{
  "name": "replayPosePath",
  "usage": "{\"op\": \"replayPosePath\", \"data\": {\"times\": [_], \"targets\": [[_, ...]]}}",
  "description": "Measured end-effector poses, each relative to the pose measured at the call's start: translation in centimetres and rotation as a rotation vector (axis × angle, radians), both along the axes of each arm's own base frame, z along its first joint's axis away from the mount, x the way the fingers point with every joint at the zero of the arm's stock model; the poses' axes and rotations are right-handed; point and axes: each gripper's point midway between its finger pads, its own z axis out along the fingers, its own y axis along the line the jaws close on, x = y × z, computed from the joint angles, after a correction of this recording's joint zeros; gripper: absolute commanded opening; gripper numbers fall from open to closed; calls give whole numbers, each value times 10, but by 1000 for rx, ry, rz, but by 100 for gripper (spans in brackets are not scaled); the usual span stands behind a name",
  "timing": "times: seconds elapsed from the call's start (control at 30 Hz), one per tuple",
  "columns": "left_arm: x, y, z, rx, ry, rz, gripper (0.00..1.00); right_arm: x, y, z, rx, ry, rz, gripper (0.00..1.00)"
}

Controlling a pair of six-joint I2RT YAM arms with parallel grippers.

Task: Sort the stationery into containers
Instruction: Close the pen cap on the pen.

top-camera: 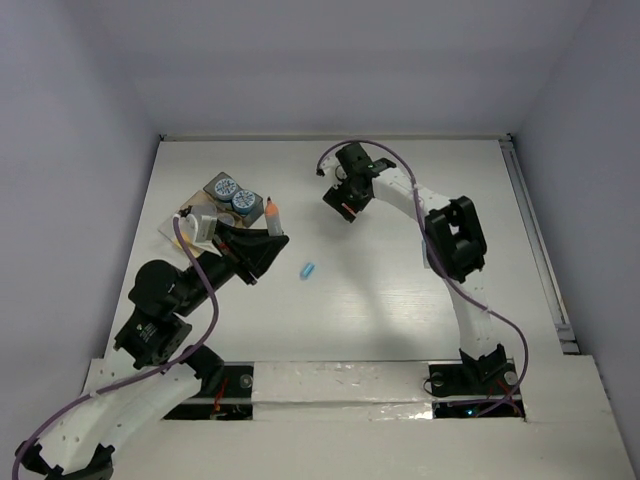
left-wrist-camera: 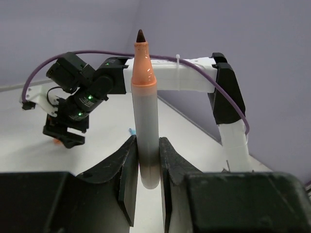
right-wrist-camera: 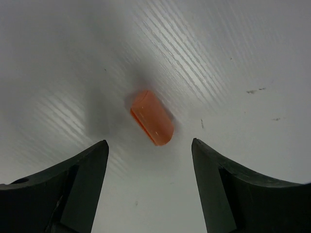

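Observation:
My left gripper [top-camera: 272, 237] is shut on a grey pen with an orange tip [left-wrist-camera: 146, 121], held upright by its lower end; the pen also shows in the top view [top-camera: 272, 216], beside the containers. My right gripper [right-wrist-camera: 149, 148] is open and hovers over an orange pen cap [right-wrist-camera: 152, 117] lying on the white table; from above that gripper [top-camera: 347, 205] is at the back centre. A small blue item [top-camera: 308, 270] lies on the table between the arms. Two round blue-patterned tubs [top-camera: 233, 192] sit in a dark grey box [top-camera: 214, 182].
A tan tray [top-camera: 187, 212] and a clear tray [top-camera: 172, 229] lie at the back left, partly hidden by my left arm. In the left wrist view my right arm [left-wrist-camera: 77, 92] shows ahead. Walls close the table at back and sides.

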Motion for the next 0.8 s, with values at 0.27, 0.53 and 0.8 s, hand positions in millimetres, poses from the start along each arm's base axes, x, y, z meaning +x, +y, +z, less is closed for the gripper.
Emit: {"op": "replayPosePath", "data": {"times": [0.27,0.53,0.8], "targets": [[18,6,-22,95,21,63,0,21,3,-15,-76,8,60,67],[33,16,-35,123,46,96,0,34,8,-21,-62,16,94,50],[35,14,-37,118,55,78,0,37,8,-22,3,48,96,0]]}}
